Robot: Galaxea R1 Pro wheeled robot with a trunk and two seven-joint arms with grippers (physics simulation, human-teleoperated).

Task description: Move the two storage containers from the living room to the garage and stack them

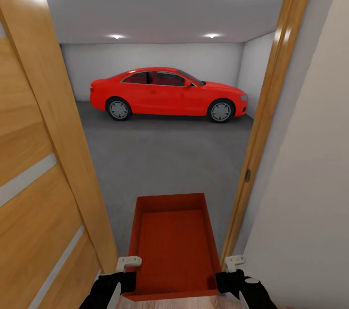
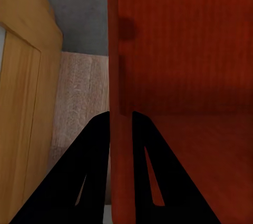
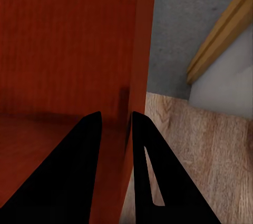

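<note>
One red-orange storage container hangs in front of me at the doorway, held level between both arms, its ribbed bottom showing. My left gripper is shut on the container's left wall, one finger outside and one inside. Its right wall is pinched the same way by my right gripper, whose fingers straddle the thin edge. Beyond the door lies the garage with its dark grey concrete floor and pale grey walls. The second container is out of view.
An open wooden door stands close on my left and the wooden door frame with a beige wall on my right. A red car is parked across the far end of the garage. Light wood planks lie underfoot.
</note>
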